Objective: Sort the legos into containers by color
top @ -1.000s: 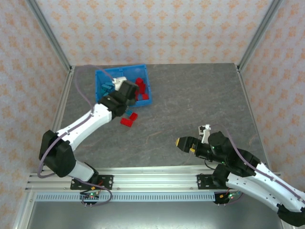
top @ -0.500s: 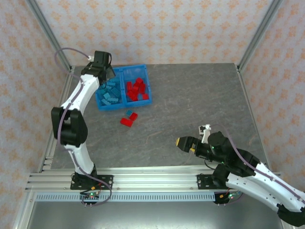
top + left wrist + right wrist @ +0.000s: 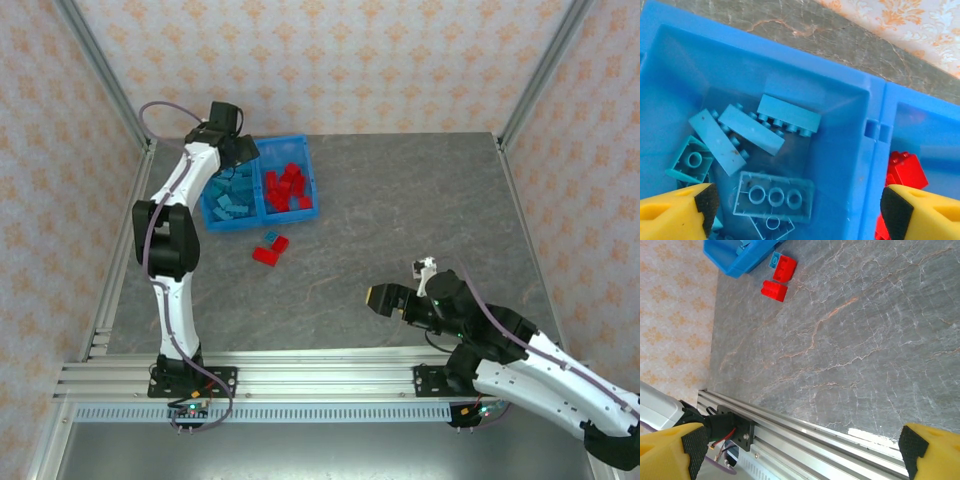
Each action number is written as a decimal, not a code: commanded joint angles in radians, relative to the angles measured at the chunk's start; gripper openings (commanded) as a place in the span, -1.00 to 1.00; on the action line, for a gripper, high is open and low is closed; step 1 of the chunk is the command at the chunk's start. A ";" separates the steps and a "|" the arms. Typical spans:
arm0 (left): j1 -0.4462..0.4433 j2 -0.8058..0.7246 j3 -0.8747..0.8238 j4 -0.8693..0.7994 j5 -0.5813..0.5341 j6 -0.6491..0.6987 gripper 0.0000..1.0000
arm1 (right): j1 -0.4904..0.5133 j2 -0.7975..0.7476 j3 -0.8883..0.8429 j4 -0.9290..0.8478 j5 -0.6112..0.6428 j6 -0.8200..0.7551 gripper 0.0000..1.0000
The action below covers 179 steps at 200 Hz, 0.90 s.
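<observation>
Left wrist view: the left end effector (image 3: 799,206) hangs empty, fingers apart, over teal bricks (image 3: 752,130) in one compartment of the bin (image 3: 875,100) — red bricks (image 3: 905,170) next door, by colour — with stray bricks (image 3: 270,249) on the worktop (image 3: 400,220).

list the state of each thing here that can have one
left gripper, open, empty, over the light blue legos
right gripper, open, empty, above the table
bin, upright, uncovered
light blue legos, sorted in one compartment
red legos, sorted in the other compartment
loose legos, two red, one blue, unsorted beside bin
</observation>
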 commanded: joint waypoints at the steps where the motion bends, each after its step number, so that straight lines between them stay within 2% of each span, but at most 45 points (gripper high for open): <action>1: 0.004 -0.168 -0.045 -0.003 0.041 -0.007 0.78 | 0.007 0.007 0.024 0.020 0.008 -0.012 0.99; 25: -0.002 -0.339 -0.135 0.012 0.121 -0.009 0.78 | 0.006 0.007 0.009 0.056 -0.003 0.006 0.99; 46: -0.046 -0.566 -0.300 0.066 0.184 -0.001 0.84 | 0.007 0.034 0.004 0.126 0.000 0.021 0.99; 64: -0.137 -0.794 -0.451 0.060 0.128 0.065 0.93 | 0.007 0.128 0.044 0.174 -0.014 -0.002 0.99; 81: -0.230 -1.023 -0.617 0.040 0.053 0.112 1.00 | 0.007 0.266 0.099 0.251 -0.079 -0.039 0.99; 95: -0.269 -1.202 -0.752 0.016 0.052 0.119 0.99 | 0.007 0.400 0.142 0.330 -0.131 -0.069 0.99; 124: -0.277 -1.464 -0.944 -0.118 0.200 0.153 0.99 | 0.007 0.730 0.316 0.365 -0.144 -0.153 0.99; 149: -0.277 -1.593 -1.051 -0.257 0.335 0.191 0.99 | 0.009 0.994 0.508 0.262 0.025 -0.166 0.99; 167: -0.277 -1.659 -1.158 -0.211 0.510 0.175 0.99 | 0.014 1.152 0.626 0.230 0.130 -0.172 0.96; 179: -0.279 -1.678 -1.191 -0.171 0.564 0.166 0.99 | 0.016 1.249 0.700 0.217 0.170 -0.185 0.96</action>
